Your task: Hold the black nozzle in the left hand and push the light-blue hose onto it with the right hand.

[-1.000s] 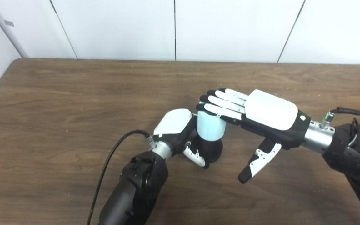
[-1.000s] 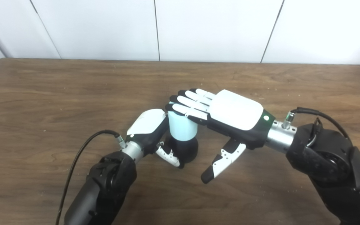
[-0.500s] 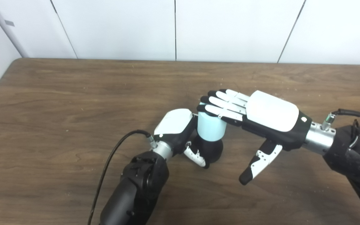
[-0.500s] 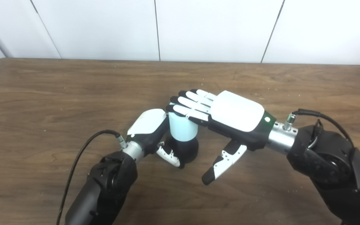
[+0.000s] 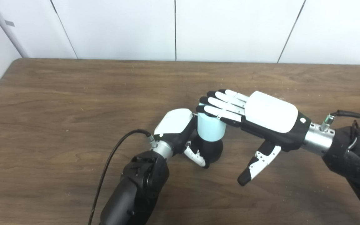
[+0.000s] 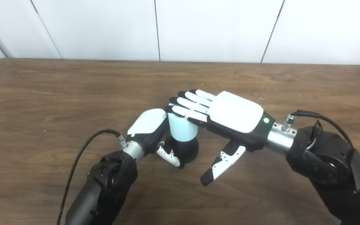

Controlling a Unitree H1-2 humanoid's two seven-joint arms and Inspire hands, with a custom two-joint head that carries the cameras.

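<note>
Left hand (image 5: 177,128) is wrapped round the black nozzle (image 5: 212,150), thumb curled across its front, other fingers hidden behind it, so it's gripping the nozzle w/ the base down on the wooden counter (image 5: 73,100). The light-blue hose (image 5: 210,128), a short fat tube, stands upright on top of the nozzle, its lower end over the black part, just beside the left hand's white back shell.

Right hand (image 6: 230,115) lies flat, palm down, fingers (image 6: 187,107) stretched straight and close together, tips resting on the hose's top rim. Thumb points down and away, touching nothing. So the right hand is spread flat, not grasping; it only touches the hose from above.

A black cable (image 5: 111,159) loops from the left wrist over the counter. White wall panels (image 5: 230,28) behind the counter's far edge.
</note>
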